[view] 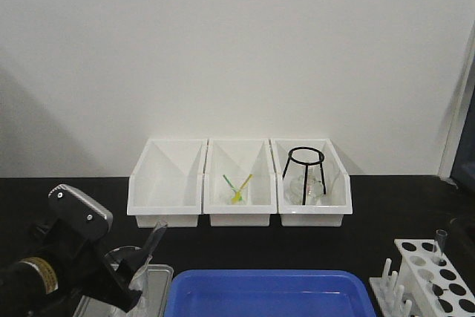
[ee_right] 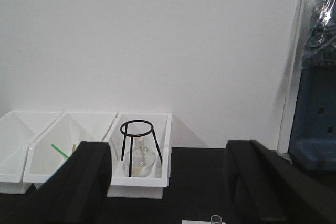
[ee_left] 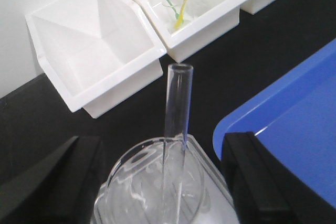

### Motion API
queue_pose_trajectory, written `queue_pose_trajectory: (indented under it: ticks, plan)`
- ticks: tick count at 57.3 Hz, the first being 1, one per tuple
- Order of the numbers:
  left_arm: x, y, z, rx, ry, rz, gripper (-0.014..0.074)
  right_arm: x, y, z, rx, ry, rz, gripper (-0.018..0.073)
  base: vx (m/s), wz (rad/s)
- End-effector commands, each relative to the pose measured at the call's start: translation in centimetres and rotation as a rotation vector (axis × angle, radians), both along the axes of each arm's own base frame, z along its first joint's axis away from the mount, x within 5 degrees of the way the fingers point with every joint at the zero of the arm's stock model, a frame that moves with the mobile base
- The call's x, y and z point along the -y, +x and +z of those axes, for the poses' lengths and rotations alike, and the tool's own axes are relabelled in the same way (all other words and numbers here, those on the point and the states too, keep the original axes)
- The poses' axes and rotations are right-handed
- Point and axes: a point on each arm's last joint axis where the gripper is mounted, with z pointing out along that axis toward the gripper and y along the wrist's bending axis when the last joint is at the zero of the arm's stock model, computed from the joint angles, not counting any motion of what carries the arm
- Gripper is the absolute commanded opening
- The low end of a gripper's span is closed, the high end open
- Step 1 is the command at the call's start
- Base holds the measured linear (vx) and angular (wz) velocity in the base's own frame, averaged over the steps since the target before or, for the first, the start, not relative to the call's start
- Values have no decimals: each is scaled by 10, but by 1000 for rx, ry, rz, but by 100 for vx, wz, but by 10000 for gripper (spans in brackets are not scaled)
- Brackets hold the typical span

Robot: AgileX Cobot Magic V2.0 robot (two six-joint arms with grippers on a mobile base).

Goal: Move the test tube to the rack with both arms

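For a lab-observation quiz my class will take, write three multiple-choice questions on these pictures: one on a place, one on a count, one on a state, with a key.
1. Where does the black tripod stand?
A. left bin
B. middle bin
C. right bin

2. How many white bins line the wall?
A. two
B. three
C. four

3. How is the left gripper set at the test tube?
A. shut on it
B. open, fingers either side
C. turned away from it

Key: 1 C, its legs rest inside the right bin, by a flask. 2 B, three sit side by side. 3 B, gaps show between each finger and the tube in the beaker.
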Motion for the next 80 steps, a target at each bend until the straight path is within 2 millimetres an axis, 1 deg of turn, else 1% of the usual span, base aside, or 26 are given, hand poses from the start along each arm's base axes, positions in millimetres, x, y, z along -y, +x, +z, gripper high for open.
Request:
queue_pose_trajectory:
  ticks: [1,9,26,33,36,40,46,54,56,60,65,68,73,80]
  plan:
    - [12,13,27,129,-80,-27,585,1,-2,21,125,-1,-4,495,0,0]
    - [25,31,22,123,-81,-43,585,1,-2,22,140,-3,-4,495,0,0]
    - [35,57,9,113,-86,-47,583,1,-2,25,171,-4,-5,495,0,0]
    - [38,63,8,125,-96,-51,540,1,-2,25,171,-4,-5,495,0,0]
    - [38,64,7,130,-98,-53,501,1,-2,25,171,-4,-5,495,0,0]
    - [39,65,6,134,-101,-55,422,1,-2,25,171,-4,-5,495,0,0]
    - [39,65,5,134,-102,-56,259,1,-2,25,171,-4,-5,495,0,0]
    - [39,65,5,135,-102,-56,20,1,-2,25,171,-3,-5,495,0,0]
    - [39,65,6,137,-103,-56,-10,1,-2,25,171,-3,-5,495,0,0]
    - [39,65,7,143,-105,-57,-9,1,-2,25,174,-3,-5,495,0,0]
    - [38,62,18,169,-114,-58,-8,1,-2,26,179,-3,-5,495,0,0]
    - [37,58,30,201,-124,-60,-8,1,-3,26,188,-2,-5,495,0,0]
    - [33,44,65,286,-152,-64,-8,1,-3,29,218,0,-5,495,0,0]
    - [24,18,120,401,-236,-55,-8,1,-3,31,240,7,-4,495,0,0]
